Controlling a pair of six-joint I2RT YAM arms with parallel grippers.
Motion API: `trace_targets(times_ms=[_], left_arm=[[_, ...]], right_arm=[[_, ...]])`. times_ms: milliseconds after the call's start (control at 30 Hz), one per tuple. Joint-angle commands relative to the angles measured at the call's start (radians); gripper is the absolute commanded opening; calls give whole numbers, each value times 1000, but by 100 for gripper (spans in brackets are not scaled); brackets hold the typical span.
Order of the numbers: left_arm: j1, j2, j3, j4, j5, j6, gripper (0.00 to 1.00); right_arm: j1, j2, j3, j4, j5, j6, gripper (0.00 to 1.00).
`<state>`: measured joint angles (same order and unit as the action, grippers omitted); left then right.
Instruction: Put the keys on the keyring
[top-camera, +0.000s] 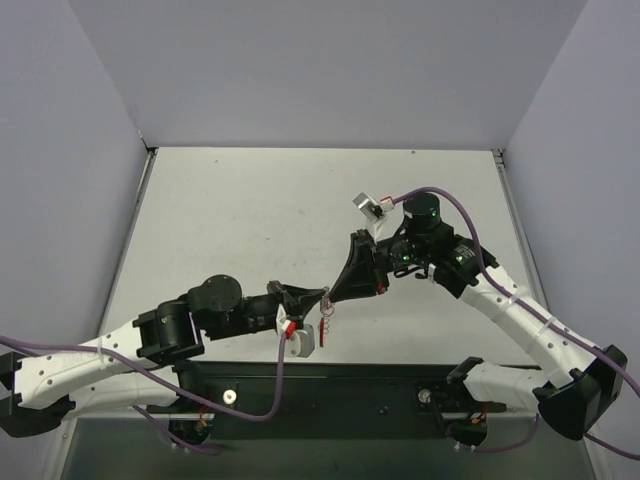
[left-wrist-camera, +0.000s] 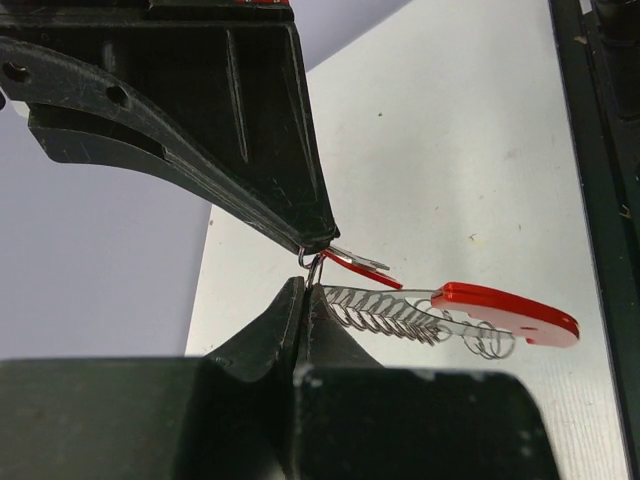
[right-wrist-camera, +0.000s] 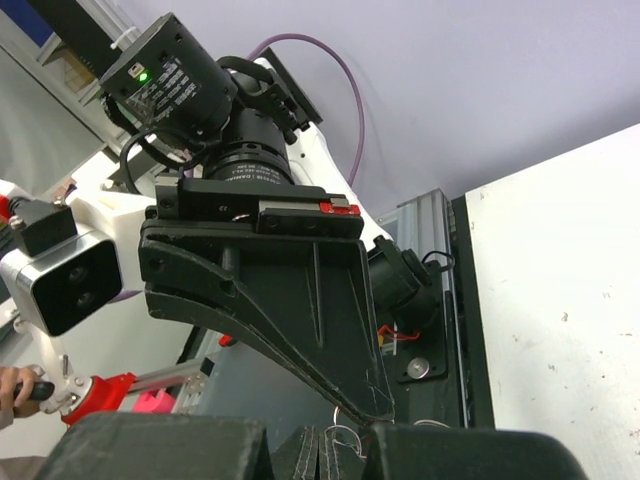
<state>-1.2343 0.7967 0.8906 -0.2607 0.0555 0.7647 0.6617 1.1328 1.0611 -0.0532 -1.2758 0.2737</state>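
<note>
Left pincer: clenched, its fingertips pressed together on the top end of the keyring's chain. In the left wrist view the tips come up from the bottom edge.
Right pincer: clenched to a narrow point and reaching in from the upper left of that view, nearly tip to tip with the left pincer. Its tip is at a small wire loop. I cannot tell whether it nips the loop itself or only touches it.
Keyring: held in the air between the two pincers, off the bench. The silvery chain trails away from the left fingertips and joins the curved red band at its far end. From above it shows as a small red and silver dangle just below the meeting tips.
Key: tiny, with a red head and silver blade, seen almost edge-on. It sits just beside the right pincer's tip, at the wire loop and above the chain. I cannot tell whether it is threaded on the loop.
Bench: pale and lightly scuffed, lying under and beyond the pincers.
Arms: both reach inward from the near edge and meet around the middle of the bench, close to its near side.
Right wrist view: the left pincer fills the middle, and only a few faint coils of chain show at the bottom.
</note>
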Motion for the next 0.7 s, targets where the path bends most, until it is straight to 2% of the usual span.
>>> trace_targets(times_ms=[0,667], left_arm=[[7,13,11,35,-131,35,0],[-8,13,-12,86,-250,71,0]], right_arm=[[15,-5,2,104,-119,68,0],[10,-16,-3,154,-111,122,0]])
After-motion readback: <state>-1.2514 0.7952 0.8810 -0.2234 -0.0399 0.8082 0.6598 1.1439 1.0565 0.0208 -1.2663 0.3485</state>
